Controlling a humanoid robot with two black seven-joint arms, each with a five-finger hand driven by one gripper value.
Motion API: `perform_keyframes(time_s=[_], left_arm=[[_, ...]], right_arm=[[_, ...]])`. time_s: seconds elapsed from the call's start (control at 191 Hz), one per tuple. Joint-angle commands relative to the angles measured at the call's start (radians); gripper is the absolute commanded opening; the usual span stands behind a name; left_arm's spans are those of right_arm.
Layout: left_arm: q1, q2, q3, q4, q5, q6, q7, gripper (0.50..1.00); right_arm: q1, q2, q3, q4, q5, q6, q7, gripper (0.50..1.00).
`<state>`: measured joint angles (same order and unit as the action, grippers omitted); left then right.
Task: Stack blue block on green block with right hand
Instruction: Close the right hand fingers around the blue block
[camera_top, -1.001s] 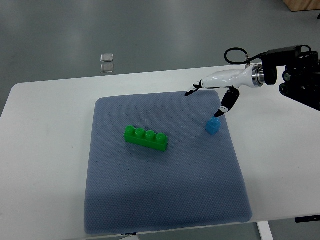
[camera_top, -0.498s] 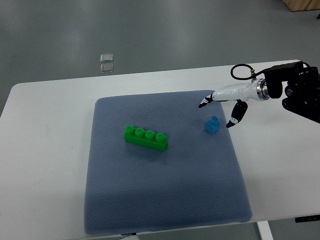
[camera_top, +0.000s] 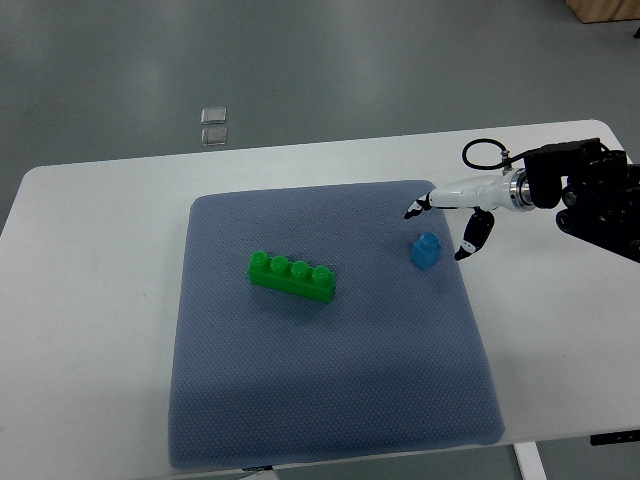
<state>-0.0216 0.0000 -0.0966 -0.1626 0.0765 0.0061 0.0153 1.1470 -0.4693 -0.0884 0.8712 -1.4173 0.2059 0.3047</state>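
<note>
Top view: right hand hovers at the mat's right edge, fingers spread and holding nothing, one fingertip beyond the blue block and one on its right side, likely bracketing it for a grasp. Blue block sits on the mat, well apart from the green block at mid-mat. Left arm unseen.

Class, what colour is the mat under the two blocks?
Greyish blue mat, seen in the top view.

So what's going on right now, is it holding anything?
Right hand open, empty, beside the blue block. Block on the mat, not gripped. Green block apart to the left; path between looks clear. Left arm out of view.
</note>
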Motion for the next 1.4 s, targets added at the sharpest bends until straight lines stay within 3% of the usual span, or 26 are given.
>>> perform_keyframes(time_s=[0.0,0.487,0.906,1.058,1.231,1.394], left_arm=[[0.0,0.0,0.0,0.0,0.0,0.0,0.0,1.0],[0.0,0.0,0.0,0.0,0.0,0.0,0.0,1.0],[0.0,0.0,0.0,0.0,0.0,0.0,0.0,1.0],[0.0,0.0,0.0,0.0,0.0,0.0,0.0,1.0],[0.0,0.0,0.0,0.0,0.0,0.0,0.0,1.0],[0.0,0.0,0.0,0.0,0.0,0.0,0.0,1.0]], right_arm=[[-0.001,0.008,-0.001,0.002,-0.003,-0.033,0.002,0.903],[-0.004,0.021,-0.007,0.031,-0.068,-0.066,0.013,0.901],[0.005,0.006,-0.017,0.078,-0.074,-0.051,0.024,0.897],[0.002,0.001,-0.025,0.077,-0.074,-0.051,0.027,0.868],[0.0,-0.002,-0.027,0.071,-0.077,-0.051,0.027,0.78],[0.004,-0.005,-0.028,0.069,-0.08,-0.051,0.027,0.764]])
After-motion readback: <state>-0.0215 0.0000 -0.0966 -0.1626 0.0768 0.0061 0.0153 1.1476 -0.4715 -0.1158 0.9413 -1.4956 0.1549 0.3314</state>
